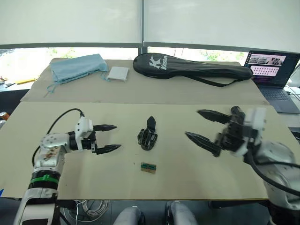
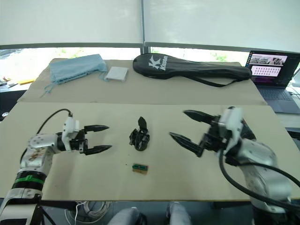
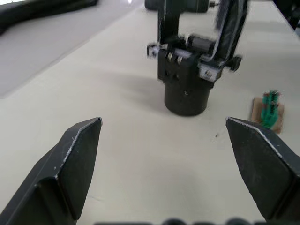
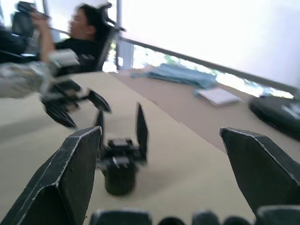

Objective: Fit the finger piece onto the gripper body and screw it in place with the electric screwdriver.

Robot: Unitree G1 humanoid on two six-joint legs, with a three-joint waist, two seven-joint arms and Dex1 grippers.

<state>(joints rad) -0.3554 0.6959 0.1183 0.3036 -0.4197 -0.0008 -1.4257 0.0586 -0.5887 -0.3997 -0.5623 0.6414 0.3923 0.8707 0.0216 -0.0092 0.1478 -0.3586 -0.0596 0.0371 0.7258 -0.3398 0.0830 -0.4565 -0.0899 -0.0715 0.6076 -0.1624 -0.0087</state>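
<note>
gripper body (image 1: 147, 136) stands upright mid-table, between the two grippers and touching neither. left gripper (image 1: 108, 138) spread wide, holding nothing; right gripper (image 1: 202, 127) likewise spread wide. small green part (image 1: 148, 168) lies near the body.

Gripper body (image 1: 147, 136): black. Left gripper (image 1: 110, 138) and right gripper (image 1: 202, 125): black fingers on white housings. Table (image 1: 187, 173): pale beige. Small part (image 1: 148, 168) near the gripper body: green on a tan base, possibly a circuit board. Racket bag (image 1: 192, 69): black with white lettering. Cloth (image 1: 77, 66): light blue. Pad (image 1: 117, 73) beside it: white
</note>
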